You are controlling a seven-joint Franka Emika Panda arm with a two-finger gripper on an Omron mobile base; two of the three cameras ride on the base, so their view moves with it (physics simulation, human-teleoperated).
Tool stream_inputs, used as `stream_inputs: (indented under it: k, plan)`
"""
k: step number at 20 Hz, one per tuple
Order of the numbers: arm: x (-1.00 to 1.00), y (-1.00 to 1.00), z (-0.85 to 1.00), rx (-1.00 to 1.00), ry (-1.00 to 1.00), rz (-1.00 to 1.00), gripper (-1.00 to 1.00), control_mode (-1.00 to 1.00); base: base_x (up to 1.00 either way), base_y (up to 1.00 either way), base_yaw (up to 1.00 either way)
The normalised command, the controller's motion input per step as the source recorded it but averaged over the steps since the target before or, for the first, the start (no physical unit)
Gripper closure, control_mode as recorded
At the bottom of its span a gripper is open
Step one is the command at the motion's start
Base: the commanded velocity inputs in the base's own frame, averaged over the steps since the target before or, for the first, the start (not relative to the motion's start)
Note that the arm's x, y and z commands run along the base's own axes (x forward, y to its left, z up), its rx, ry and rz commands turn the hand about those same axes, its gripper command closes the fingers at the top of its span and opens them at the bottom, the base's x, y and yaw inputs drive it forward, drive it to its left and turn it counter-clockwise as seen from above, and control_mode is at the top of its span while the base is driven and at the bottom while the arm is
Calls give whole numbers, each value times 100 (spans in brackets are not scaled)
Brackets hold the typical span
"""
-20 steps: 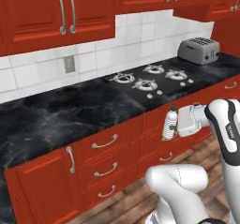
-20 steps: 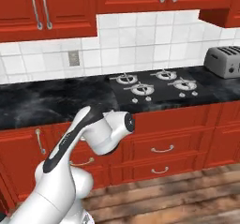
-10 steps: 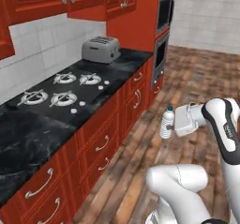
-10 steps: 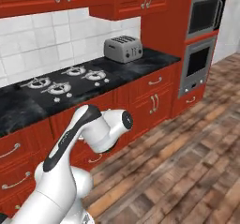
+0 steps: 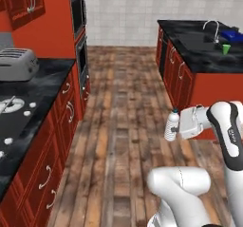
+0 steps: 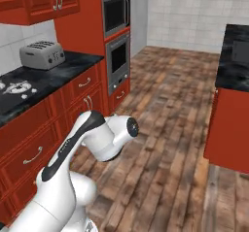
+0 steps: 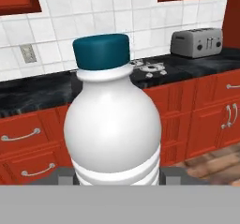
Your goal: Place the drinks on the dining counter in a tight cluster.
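Gripper [image 5: 179,127] closed on the white bottle with teal cap [image 5: 171,125], held upright in mid-air above the wood floor [image 5: 121,126], well apart from the dining counter [image 5: 199,55]. Bottle's cap [image 7: 101,51] and pale body seen close up between the fingers in the hand view. On the dining counter: sink, faucet [image 5: 212,27], a small green cup [image 5: 226,49], perhaps something blue behind it. Toaster [image 6: 43,55] on the black counter by the stove [image 5: 14,108]
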Motion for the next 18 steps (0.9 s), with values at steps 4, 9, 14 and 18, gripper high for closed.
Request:
stream_inputs:
  k: [4, 9, 14, 18]
  plan:
    - [0, 0, 0, 0, 0, 0, 100, 100, 100, -100, 22]
    - [0, 0, 0, 0, 0, 0, 100, 100, 36, -100, 20]
    - [0, 0, 0, 0, 0, 0, 100, 100, 0, -100, 2]
    - [0, 0, 0, 0, 0, 0, 100, 100, 0, -100, 4]
